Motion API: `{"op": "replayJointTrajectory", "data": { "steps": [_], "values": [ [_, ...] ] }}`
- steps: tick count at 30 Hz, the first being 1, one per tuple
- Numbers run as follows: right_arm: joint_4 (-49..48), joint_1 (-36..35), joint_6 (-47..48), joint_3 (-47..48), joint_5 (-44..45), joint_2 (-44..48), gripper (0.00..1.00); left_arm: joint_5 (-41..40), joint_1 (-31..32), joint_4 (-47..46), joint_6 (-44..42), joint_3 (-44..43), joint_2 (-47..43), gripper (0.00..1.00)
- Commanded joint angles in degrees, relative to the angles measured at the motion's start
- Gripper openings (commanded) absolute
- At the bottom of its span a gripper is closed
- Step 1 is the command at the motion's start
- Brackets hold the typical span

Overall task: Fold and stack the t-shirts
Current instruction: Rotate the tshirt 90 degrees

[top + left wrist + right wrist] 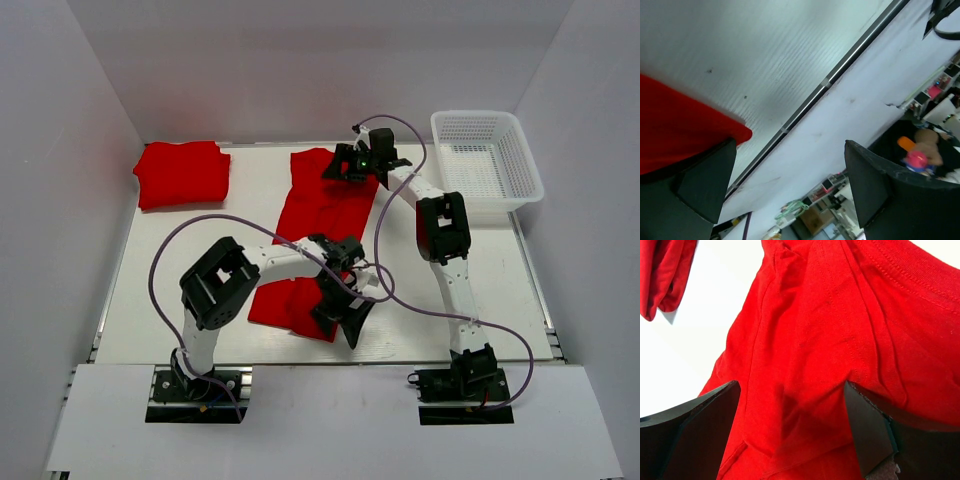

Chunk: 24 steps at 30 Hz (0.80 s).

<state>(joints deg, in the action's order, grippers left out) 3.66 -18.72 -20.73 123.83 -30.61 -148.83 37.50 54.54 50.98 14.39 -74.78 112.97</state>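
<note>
A red t-shirt (320, 225) lies as a long strip down the middle of the table. A folded red t-shirt (183, 173) sits at the back left. My left gripper (352, 318) is open at the strip's near right corner; in its wrist view the red cloth (675, 125) lies by the left finger, nothing between the jaws. My right gripper (350, 165) is open over the strip's far end. Its wrist view shows the shirt (830, 340) filling the frame under the spread fingers, and the folded shirt's edge (667, 275) at top left.
A white mesh basket (488, 160) stands at the back right corner. The table's near metal edge (840, 70) runs close to my left gripper. Purple cables (385, 250) loop across the middle between the arms.
</note>
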Motion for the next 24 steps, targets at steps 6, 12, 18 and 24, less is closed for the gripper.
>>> {"op": "replayJointTrajectory", "data": {
  "steps": [6, 12, 18, 24],
  "values": [
    [5.29, -0.17, 6.57, -2.18, 3.44, 12.42, 0.9, -7.69, -0.92, 0.34, -3.23, -13.45, -8.11, 0.99],
    [11.8, -1.05, 7.55, -8.15, 10.56, 22.34, 0.9, -29.72, -1.55, 1.58, 5.52, -13.38, -22.85, 0.99],
    [21.46, -6.58, 3.42, -14.66, 27.26, 28.33, 0.9, -54.35, -9.53, 12.63, 22.32, -5.38, -32.01, 0.99],
    [29.54, -15.46, -6.41, -17.41, 45.26, 28.52, 0.9, -54.74, -25.41, 7.24, 25.69, 4.1, -33.34, 0.99]
  ]
}}
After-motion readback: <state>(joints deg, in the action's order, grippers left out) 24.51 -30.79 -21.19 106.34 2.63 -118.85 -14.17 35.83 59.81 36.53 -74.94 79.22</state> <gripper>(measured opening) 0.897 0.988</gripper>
